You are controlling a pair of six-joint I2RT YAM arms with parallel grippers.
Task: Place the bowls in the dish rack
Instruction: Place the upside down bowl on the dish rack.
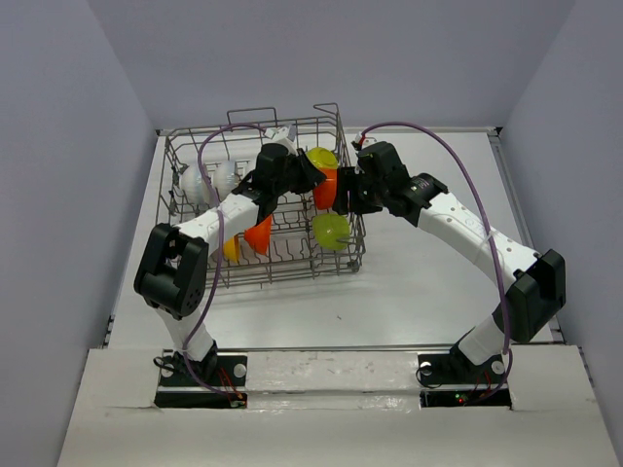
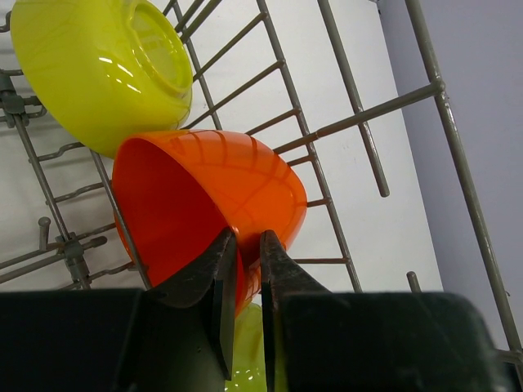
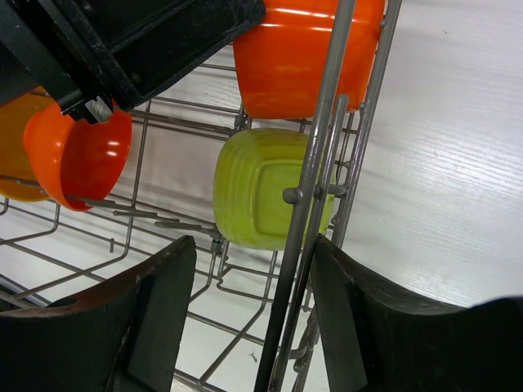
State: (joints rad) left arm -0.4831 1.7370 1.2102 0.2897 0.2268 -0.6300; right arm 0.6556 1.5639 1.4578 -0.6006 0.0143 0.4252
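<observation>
The grey wire dish rack [image 1: 292, 275] stands left of centre. My left gripper [image 2: 245, 241] reaches into it and is shut on the rim of a red-orange bowl [image 2: 212, 196], one finger inside and one outside. This bowl [image 1: 326, 187] sits on edge at the rack's right wall, below a lime green bowl [image 2: 98, 73]. My right gripper [image 3: 253, 310] is open just outside that wall and holds nothing; an upright rack wire [image 3: 319, 163] stands between its fingers. A squarish lime bowl [image 3: 253, 188] stands behind the wire. Another red-orange bowl [image 1: 259, 233], an orange-yellow bowl [image 1: 231, 248] and white bowls [image 1: 200, 183] stand in the rack.
The white table [image 1: 428, 282] stretches to the right of the rack, with grey walls on three sides. The two arms meet at the rack's right wall, their wrists close together. Purple cables [image 1: 458, 156] loop above both arms.
</observation>
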